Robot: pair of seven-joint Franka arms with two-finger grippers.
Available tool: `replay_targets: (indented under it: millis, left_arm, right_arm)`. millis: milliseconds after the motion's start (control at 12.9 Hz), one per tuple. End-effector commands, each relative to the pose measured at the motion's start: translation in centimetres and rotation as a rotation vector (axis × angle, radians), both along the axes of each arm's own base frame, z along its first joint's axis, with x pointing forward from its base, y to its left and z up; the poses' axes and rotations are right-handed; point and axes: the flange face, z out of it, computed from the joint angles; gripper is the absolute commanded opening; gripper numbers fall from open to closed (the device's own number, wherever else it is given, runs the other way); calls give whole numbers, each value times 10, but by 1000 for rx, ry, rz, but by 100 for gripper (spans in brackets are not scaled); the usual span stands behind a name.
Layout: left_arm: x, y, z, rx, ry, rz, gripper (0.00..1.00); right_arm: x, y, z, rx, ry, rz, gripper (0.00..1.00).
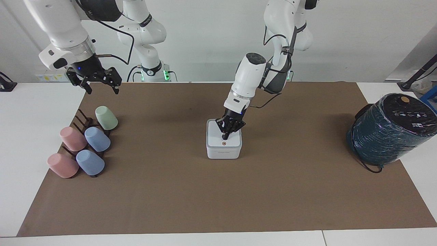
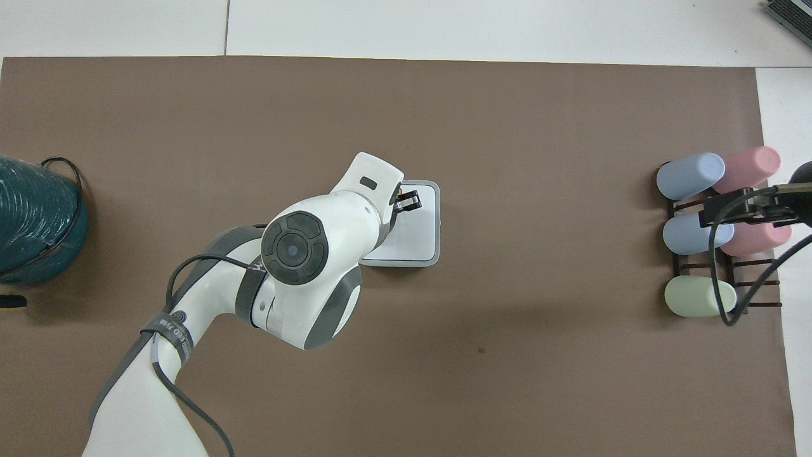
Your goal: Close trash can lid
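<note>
At frame centre, my left gripper [image 1: 224, 137], jaws clenched, presses the lid [image 1: 224, 140] flat on the trash can [image 1: 224, 153]; my right gripper [image 1: 101, 86] waits upper left, jaws released.

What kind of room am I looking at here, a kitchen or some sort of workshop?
Most likely a robotics lab: two white robot arms stand at a table with a brown mat, laid out with a small trash can and a rack of pastel cups as practice props.

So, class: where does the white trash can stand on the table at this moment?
In the facing view the trash can stands mid-mat, lid down, under the left hand, between the cup rack and the teal cylinder.
</note>
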Motion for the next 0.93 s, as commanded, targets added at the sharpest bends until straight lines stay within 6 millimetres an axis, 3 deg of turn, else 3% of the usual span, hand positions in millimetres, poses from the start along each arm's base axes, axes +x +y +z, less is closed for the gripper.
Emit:
replay_targets:
  millis: [0, 155, 465, 852]
  left_arm:
    - [1, -10, -30, 9, 17, 5, 9]
    - [2, -9, -29, 12, 21, 5, 9]
    - [17, -10, 3, 13, 44, 6, 9]
    - [56, 36, 66, 62, 149, 48, 10]
  right_arm:
    - [-6, 1, 3, 19, 3, -10, 100]
    - [-6, 1, 3, 17, 3, -10, 100]
    - [-6, 1, 3, 17, 3, -10, 100]
    - [-6, 1, 3, 17, 3, -10, 100]
